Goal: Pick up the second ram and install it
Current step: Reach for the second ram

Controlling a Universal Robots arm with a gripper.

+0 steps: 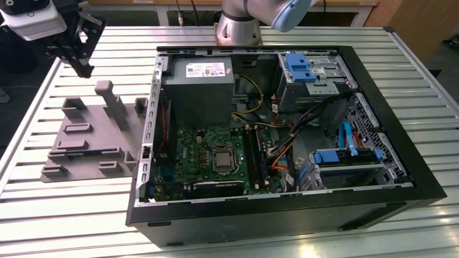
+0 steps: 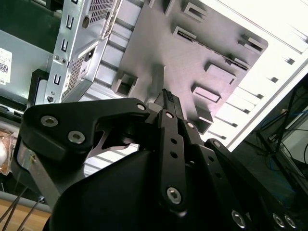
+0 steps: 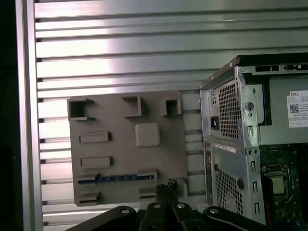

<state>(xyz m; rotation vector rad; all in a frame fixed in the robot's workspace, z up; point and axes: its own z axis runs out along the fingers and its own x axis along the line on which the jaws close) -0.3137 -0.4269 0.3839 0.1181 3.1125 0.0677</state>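
Gripper (image 1: pixel 83 67) up high over the slatted table (image 1: pixel 72 215), on the exterior view's left of the open computer case (image 1: pixel 401 177), and it carries nothing. Fingers (image 2: pixel 167 103) are pinched together into one narrow tip, plain to see in the second wrist view, with no gap between them. Below sits the grey holder block (image 1: pixel 86 145) with its upright posts, flat on the table just beside the case wall. And there's the second ram (image 3: pixel 118 178) in the first wrist view: a thin dark stick standing on its edge in a slot near one edge of the block, small chips in a row along it. The gripper hangs well clear above it, not touching. Inside the case the green circuit board (image 1: pixel 215 156) lies face up, with its long black slots beside the processor socket.
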